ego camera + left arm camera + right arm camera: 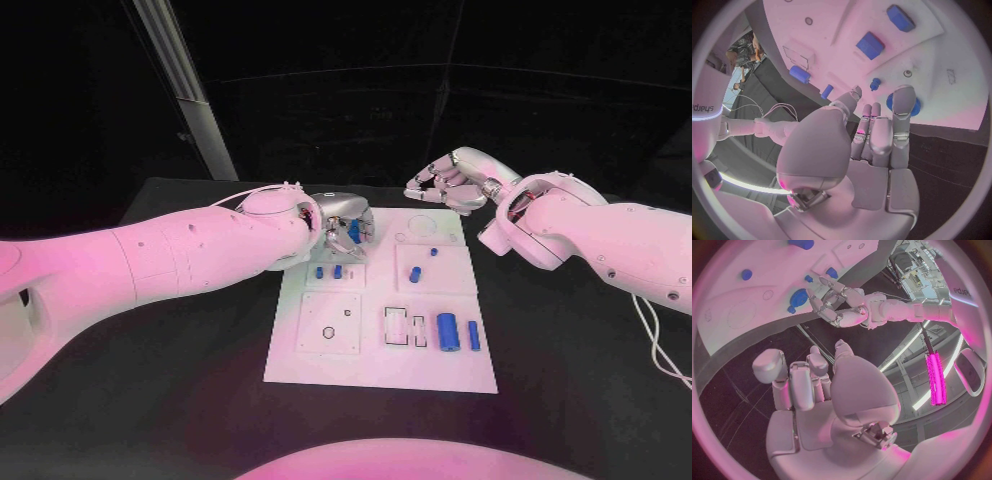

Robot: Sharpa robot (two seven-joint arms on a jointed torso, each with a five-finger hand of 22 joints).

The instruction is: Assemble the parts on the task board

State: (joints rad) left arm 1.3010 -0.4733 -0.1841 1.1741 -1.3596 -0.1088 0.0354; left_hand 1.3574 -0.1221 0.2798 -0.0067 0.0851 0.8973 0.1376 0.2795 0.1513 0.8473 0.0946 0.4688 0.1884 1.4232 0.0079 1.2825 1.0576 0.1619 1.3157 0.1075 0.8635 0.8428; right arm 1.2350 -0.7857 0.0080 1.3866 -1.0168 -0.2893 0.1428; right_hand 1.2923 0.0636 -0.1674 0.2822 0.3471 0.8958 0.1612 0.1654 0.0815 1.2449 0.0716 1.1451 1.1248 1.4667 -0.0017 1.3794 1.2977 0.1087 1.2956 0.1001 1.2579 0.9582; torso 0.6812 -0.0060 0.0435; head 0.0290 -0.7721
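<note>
The board (378, 370) lies in the middle of the black table (577, 340), long side running away from the robot. From the head view the left hand (343, 226) hangs over the board's far left corner, fingers pointing down around something blue, but whether it grips that piece cannot be told from there. The left wrist view is plainer: the fingers (903, 107) are bent, one more than the others, and a round blue part (913, 106) sits on the board just behind one fingertip, with nothing between the fingers. The right wrist view also catches that hand (834, 304) from across the board, fingers loosely bent above a blue disc (797, 298); contact cannot be judged. The right hand (450, 186) hovers beyond the board's far right corner, over the table, its fingers curled inward; its own wrist view shows the fingers (801, 385) folded toward the palm with nothing in them. Nearer the robot, a large blue cylinder (447, 332) and a slimmer one (473, 335) lie side by side on the board's right half, and smaller blue parts (415, 274) rest farther up.
</note>
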